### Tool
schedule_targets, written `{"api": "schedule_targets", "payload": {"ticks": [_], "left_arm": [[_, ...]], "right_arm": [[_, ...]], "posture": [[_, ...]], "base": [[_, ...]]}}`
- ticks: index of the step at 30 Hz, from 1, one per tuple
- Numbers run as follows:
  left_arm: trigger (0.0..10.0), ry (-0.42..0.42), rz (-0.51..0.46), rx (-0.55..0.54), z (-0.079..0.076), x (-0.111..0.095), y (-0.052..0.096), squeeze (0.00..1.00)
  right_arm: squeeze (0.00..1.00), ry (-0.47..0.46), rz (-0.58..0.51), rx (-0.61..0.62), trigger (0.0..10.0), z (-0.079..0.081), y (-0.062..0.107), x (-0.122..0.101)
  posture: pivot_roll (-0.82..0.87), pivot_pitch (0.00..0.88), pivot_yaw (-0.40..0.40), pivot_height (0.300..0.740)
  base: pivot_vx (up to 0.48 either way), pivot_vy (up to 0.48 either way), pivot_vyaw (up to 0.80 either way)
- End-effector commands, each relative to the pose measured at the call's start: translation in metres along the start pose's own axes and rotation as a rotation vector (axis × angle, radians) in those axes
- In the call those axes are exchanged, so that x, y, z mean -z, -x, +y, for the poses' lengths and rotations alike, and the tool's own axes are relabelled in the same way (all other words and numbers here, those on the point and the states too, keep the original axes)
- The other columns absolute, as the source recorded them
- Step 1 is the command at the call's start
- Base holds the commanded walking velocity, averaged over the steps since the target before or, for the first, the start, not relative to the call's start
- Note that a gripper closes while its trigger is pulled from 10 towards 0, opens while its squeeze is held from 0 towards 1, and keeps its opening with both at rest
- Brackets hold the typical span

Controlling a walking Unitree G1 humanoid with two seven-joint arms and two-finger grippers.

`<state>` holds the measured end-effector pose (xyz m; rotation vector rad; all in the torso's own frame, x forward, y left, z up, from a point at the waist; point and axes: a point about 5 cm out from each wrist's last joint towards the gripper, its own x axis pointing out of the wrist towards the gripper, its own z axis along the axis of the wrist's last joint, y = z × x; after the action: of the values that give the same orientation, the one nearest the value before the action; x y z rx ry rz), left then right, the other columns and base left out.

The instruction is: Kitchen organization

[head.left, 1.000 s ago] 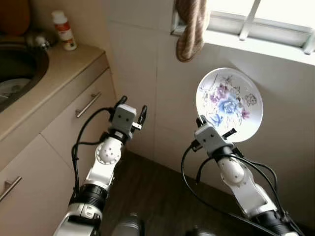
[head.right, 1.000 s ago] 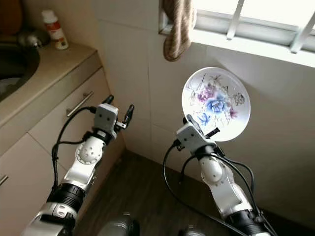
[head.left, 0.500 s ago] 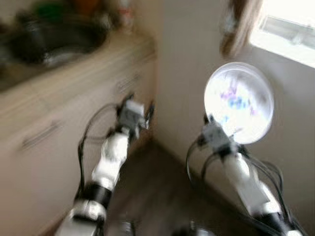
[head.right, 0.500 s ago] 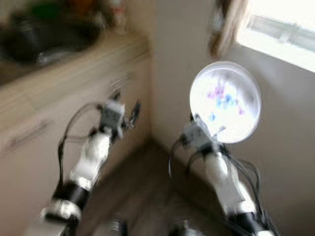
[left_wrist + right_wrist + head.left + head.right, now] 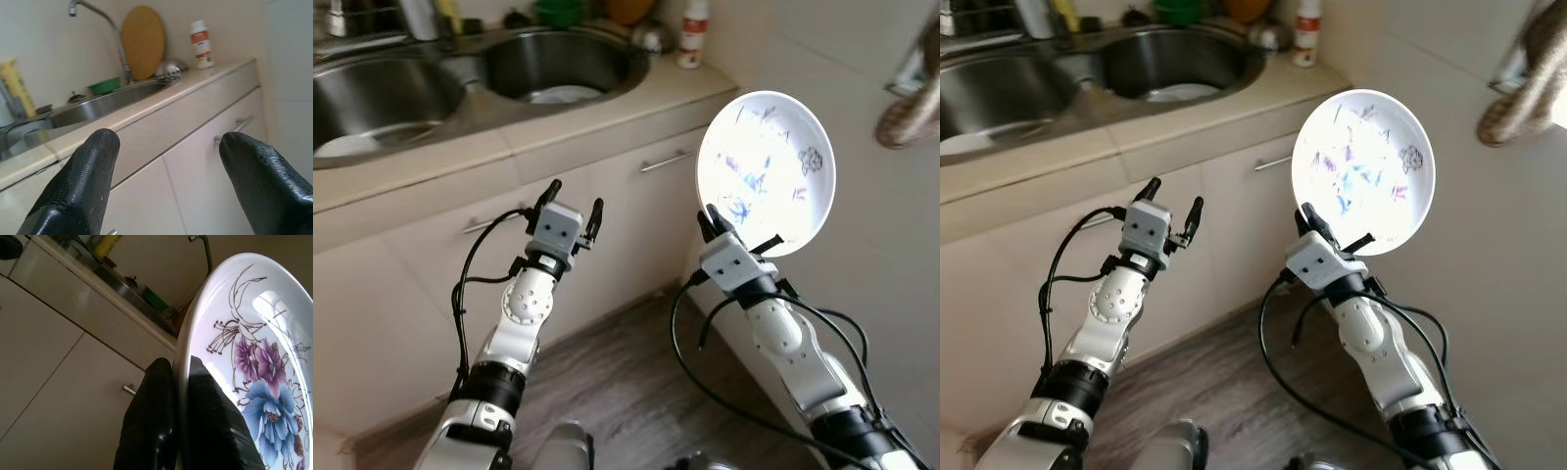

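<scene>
A white plate [image 5: 766,171] painted with blue and purple flowers stands on edge in the air, held by its lower rim. My right gripper [image 5: 712,223] is shut on that rim, in front of the cabinet's right end; the right wrist view has both black fingers [image 5: 161,426] pinching the plate [image 5: 254,357]. My left gripper [image 5: 571,200] is open and holds nothing, raised before the cream cabinet fronts below the counter. Its two wide-apart fingertips [image 5: 88,171] frame the counter edge in the left wrist view.
A double steel sink [image 5: 558,61] is set in the beige counter [image 5: 607,122], with a tap [image 5: 98,19], a round wooden board [image 5: 144,41], a green bowl [image 5: 103,85] and a white bottle [image 5: 692,34] behind it. Drawer handles [image 5: 668,161] stick out. A cloth [image 5: 911,103] hangs on the right wall. Below lies wood floor [image 5: 626,392].
The camera has swung left, bringing the double sink and counter into view; window and cloth slid right. Both arms keep about the same pose, the right still gripping the plate.
</scene>
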<state>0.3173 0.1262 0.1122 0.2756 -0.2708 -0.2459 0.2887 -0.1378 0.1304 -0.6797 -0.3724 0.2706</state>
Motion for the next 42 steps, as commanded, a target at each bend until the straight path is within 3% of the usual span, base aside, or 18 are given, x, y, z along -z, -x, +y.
{"api": "schedule_targets", "payload": {"ticks": [1,13,17,29,42], "left_arm": [[10.0,-0.014,-0.032,-0.015,0.004,-0.006,-0.003,0.0],[10.0,-0.008,-0.076,-0.046,0.011,-0.012,-0.004,0.0],[10.0,-0.012,-0.136,-0.056,0.013,-0.021,-0.006,0.0],[10.0,-0.018,-0.148,-0.083,0.018,-0.023,-0.007,0.0],[10.0,-0.016,-0.16,-0.08,0.017,-0.026,-0.008,0.0]], "right_arm": [[0.0,0.027,-0.072,0.017,0.0,-0.006,-0.007,-0.011],[0.0,0.044,-0.115,0.015,0.0,-0.012,-0.016,-0.017],[0.0,0.036,-0.15,0.032,0.0,-0.017,-0.02,-0.021],[0.0,0.042,-0.198,0.059,0.0,-0.027,-0.033,-0.029],[0.0,0.007,-0.228,0.11,0.0,-0.038,-0.041,-0.035]], "posture": [[0.07,0.0,-0.051,0.74],[0.07,0.0,-0.049,0.74],[0.07,0.0,-0.045,0.74],[0.08,0.0,-0.052,0.74],[0.08,0.0,-0.052,0.74]], "base": [[0.0,0.0,0.8],[0.0,0.0,0.8],[0.261,0.0,0.8],[0.368,0.0,0.06],[0.344,0.0,0.66]]}}
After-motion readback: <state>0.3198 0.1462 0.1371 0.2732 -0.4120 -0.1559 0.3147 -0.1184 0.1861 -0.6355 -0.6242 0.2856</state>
